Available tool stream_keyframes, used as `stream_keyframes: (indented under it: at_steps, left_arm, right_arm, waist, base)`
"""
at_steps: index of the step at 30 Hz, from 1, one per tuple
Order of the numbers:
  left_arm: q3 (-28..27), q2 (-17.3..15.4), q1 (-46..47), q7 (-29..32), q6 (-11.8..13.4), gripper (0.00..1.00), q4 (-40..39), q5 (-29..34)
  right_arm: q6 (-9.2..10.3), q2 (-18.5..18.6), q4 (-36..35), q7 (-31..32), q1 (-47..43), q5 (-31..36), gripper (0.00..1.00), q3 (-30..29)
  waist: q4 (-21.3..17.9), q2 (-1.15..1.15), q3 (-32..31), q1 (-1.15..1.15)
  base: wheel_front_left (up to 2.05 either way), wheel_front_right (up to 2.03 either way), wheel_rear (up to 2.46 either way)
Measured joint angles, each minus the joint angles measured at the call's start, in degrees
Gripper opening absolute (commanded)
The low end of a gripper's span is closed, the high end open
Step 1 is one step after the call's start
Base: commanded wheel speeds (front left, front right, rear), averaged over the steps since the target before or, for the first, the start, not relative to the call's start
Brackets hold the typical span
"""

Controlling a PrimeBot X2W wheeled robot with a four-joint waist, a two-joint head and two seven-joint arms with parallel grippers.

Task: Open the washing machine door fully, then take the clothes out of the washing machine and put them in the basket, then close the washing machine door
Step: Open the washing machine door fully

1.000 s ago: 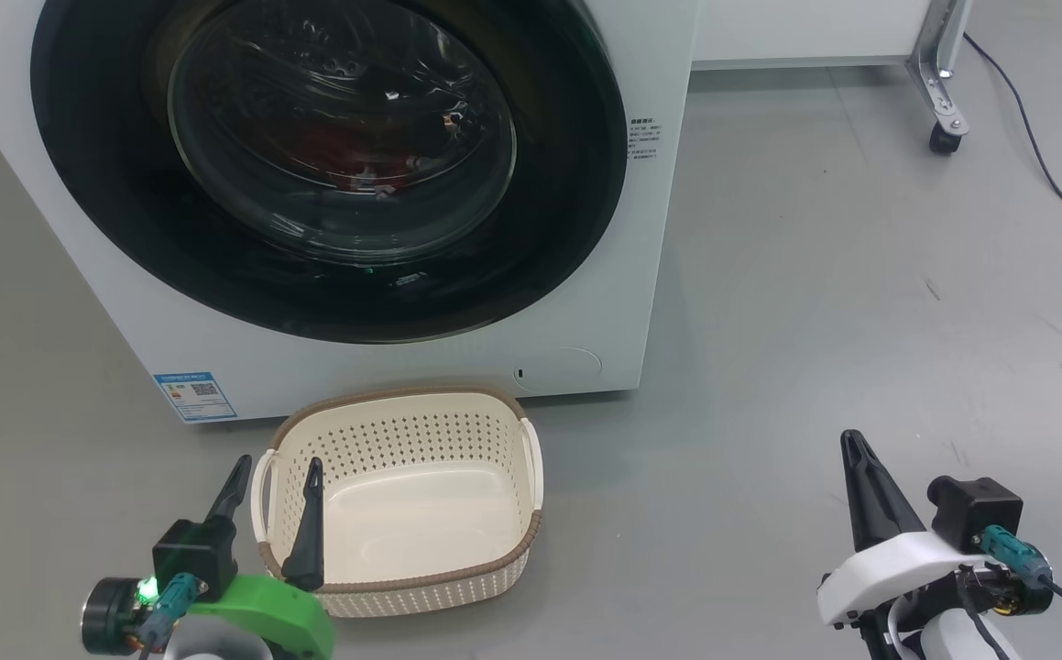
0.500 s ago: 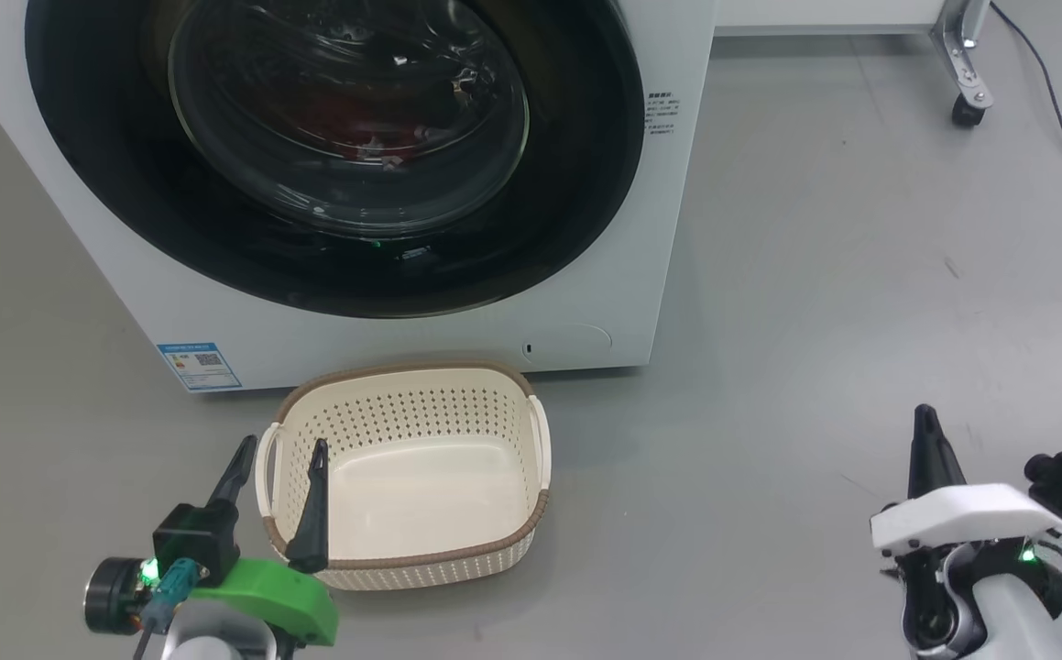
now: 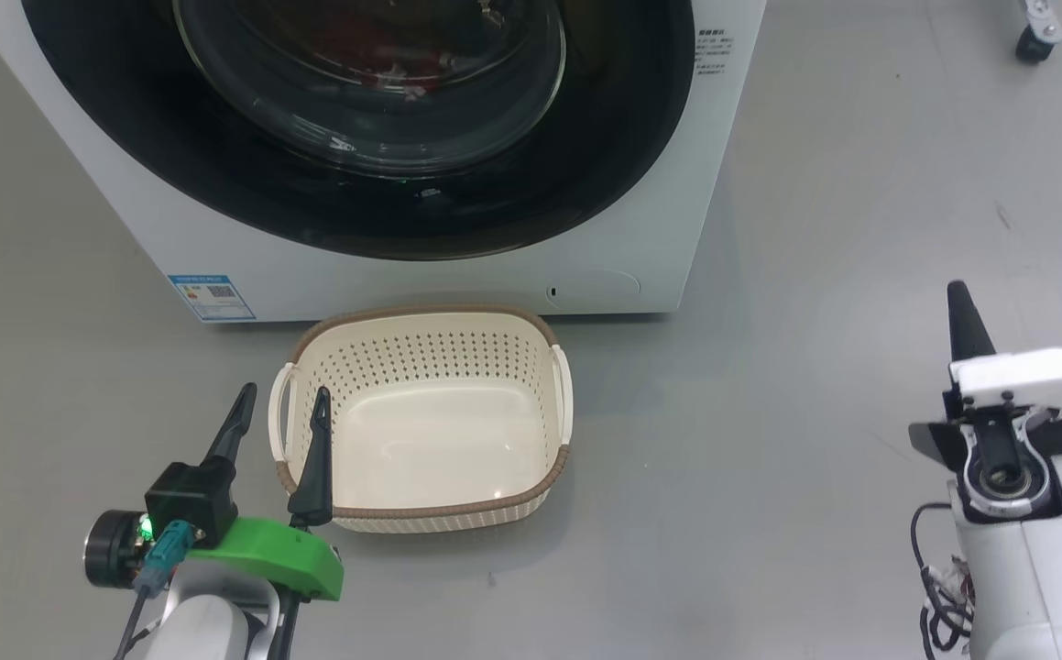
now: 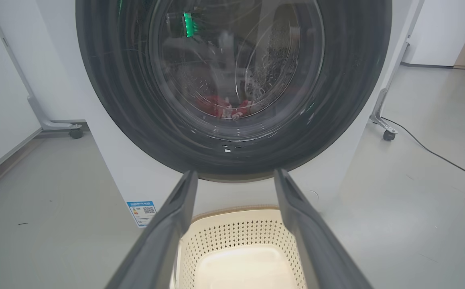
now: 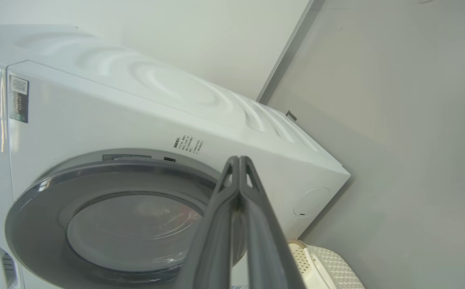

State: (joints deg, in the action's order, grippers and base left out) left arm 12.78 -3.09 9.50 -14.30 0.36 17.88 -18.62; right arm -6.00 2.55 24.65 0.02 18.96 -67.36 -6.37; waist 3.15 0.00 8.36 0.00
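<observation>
The washing machine [image 3: 512, 275] stands at the top of the head view, its door [image 3: 173, 156] lying against the white front. Behind the glass, red clothes [image 4: 221, 109] lie low in the drum. The cream basket [image 3: 531, 500] sits on the floor just before the machine, with nothing in it. My left gripper [image 3: 283, 392] is open beside the basket's left handle, one finger on each side of it in the head view. In the left wrist view the left gripper [image 4: 234, 178] points at the door's lower rim. My right gripper [image 3: 957, 291] is shut and empty, well right of the basket, and the right gripper [image 5: 238, 159] aims at the machine's front.
Grey floor [image 3: 815, 275] stretches to the right of the machine. A caster [image 3: 1030, 41] of a metal frame stands at the far right, and a black cable [image 4: 437, 154] runs across the floor there. A white wall panel on casters [image 4: 74, 132] stands left of the machine.
The head camera has shifted, so machine and basket sit higher in the picture. My right gripper has rolled over and moved forward and to the right. The left gripper holds its place by the basket.
</observation>
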Motion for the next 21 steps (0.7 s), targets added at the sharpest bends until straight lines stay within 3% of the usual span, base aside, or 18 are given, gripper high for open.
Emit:
stream_keyframes:
  at_steps: [10,21]
  left_arm:
    - [0.3,0.4,3.5,-0.1,-0.7,1.00,-1.7,0.0]
    - [0.9,0.8,6.5,-0.1,-1.2,1.00,-2.5,0.0]
  right_arm:
    - [0.03,0.1,0.5,8.2,10.5,-10.6,0.00,-3.4]
    - [0.74,4.1,0.8,13.2,20.6,-11.1,0.00,-3.1]
  waist:
    - [1.9,0.00,5.4,0.00]
    - [4.7,0.00,10.5,0.00]
  base:
    - [0.00,0.00,0.00]
    - [0.00,0.00,0.00]
